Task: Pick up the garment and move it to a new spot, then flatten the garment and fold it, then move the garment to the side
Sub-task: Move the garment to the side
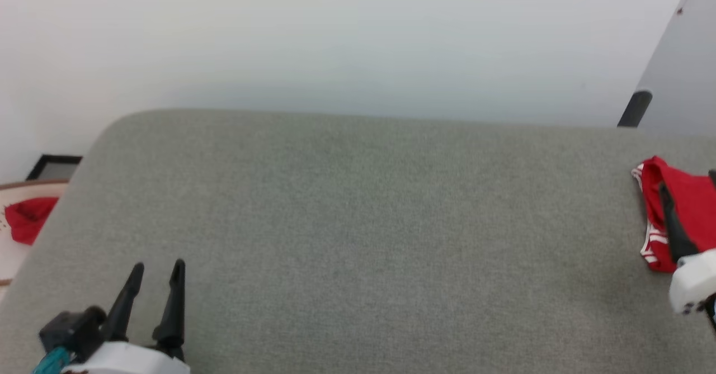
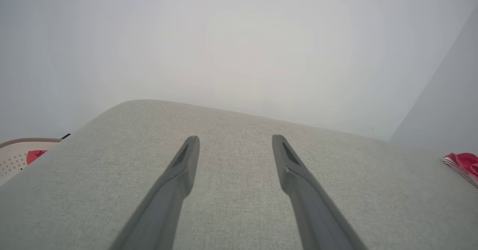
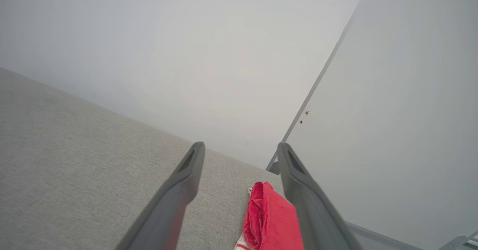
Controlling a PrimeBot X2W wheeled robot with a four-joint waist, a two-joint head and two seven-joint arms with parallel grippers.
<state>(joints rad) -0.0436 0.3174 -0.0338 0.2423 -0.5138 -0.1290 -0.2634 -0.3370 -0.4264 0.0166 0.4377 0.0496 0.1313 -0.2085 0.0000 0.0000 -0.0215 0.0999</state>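
The garment [image 1: 679, 206], red with white-and-red striped trim, lies folded at the far right edge of the grey padded table [image 1: 358, 223]. My right gripper [image 1: 688, 179] hovers over it, open, fingers astride the red cloth. In the right wrist view the garment [image 3: 269, 216] lies low between the spread fingers of that gripper [image 3: 242, 145], and nothing is pinched. My left gripper [image 1: 159, 265] stands open near the table's front left, over bare fabric. The left wrist view shows its gripper [image 2: 236, 139] empty, with the garment [image 2: 465, 162] far off to the right.
A pale basket [image 1: 11, 251] holding a red cloth [image 1: 28, 217] stands beyond the table's left edge, with a black frame [image 1: 53, 167] behind it. A white wall runs behind the table. A grey panel [image 1: 682, 55] and a dark post [image 1: 635, 108] rise at the back right.
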